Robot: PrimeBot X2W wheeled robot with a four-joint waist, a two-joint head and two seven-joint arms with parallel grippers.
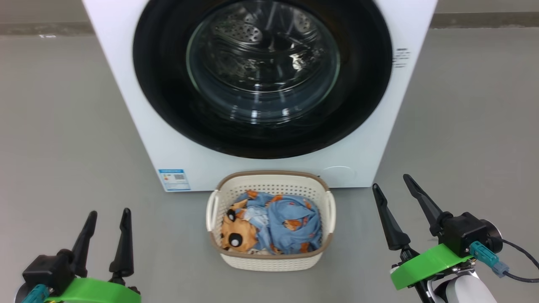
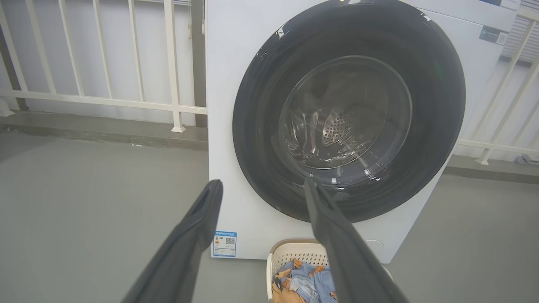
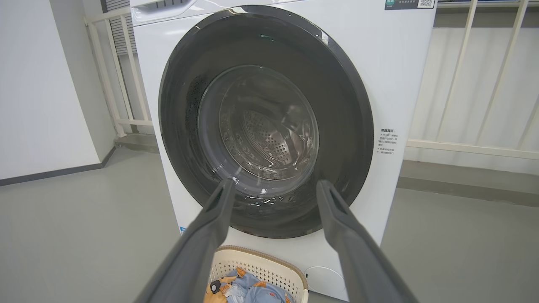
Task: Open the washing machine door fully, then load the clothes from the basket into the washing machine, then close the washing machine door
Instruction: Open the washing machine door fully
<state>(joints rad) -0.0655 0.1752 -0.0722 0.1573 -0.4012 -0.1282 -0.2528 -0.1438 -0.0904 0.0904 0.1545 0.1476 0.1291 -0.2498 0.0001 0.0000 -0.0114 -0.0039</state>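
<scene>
Held nothing in the wide-open left gripper or right gripper. Saw the round black glass door shut, blue bear-print clothes in the cream plastic basket.

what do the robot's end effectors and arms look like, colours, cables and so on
The left end effector and right end effector match: two long, tapering dark fingers on a black block, with a bright green bracket curving beneath. Each carries a teal plug. The right one's plug leads into a black cable, and its forearm is glossy white.
</scene>
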